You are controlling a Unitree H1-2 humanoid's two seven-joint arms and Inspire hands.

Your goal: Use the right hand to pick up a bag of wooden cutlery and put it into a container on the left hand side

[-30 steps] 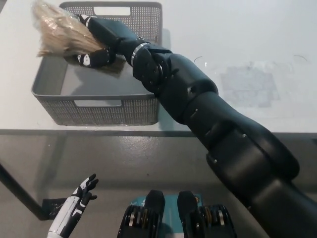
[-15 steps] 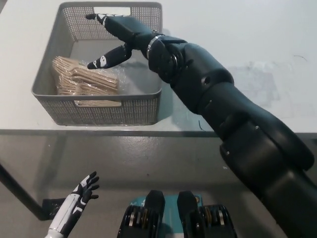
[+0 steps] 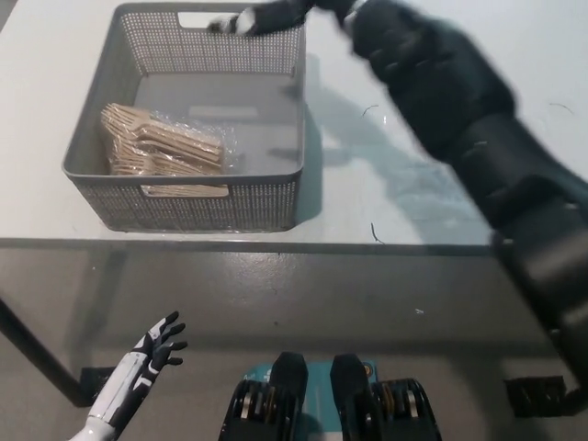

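In the head view, the black right hand sits at the top edge of the frame over the far rim of the grey basket. It is smeared with blur and partly cut off, so I cannot tell whether it is spread or closed. Its arm crosses the upper right above the white table. The bag of wooden cutlery, pale forks in clear wrap, lies inside the basket against its left wall. At lower left, below the table edge, the white left hand rests spread and holds nothing.
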